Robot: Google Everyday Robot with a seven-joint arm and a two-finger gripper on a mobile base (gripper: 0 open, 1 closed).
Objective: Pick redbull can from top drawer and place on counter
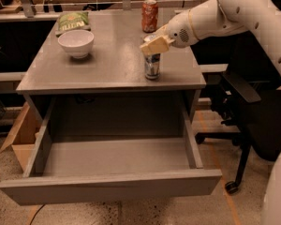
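Note:
The redbull can [152, 66], slim, silver and blue, stands upright on the counter [107, 62] near its front right part. My gripper [155, 45] reaches in from the right on the white arm. Its tan fingers [152, 47] are closed around the can's top and hide the rim. The top drawer [110, 186] is pulled fully open below the counter, and its grey floor is bare.
A white bowl [76, 42] and a green chip bag [72, 21] sit at the counter's back left. An orange-red soda can [150, 15] stands at the back, behind the gripper. A black office chair [246, 111] is to the right and a cardboard box [21, 142] to the left.

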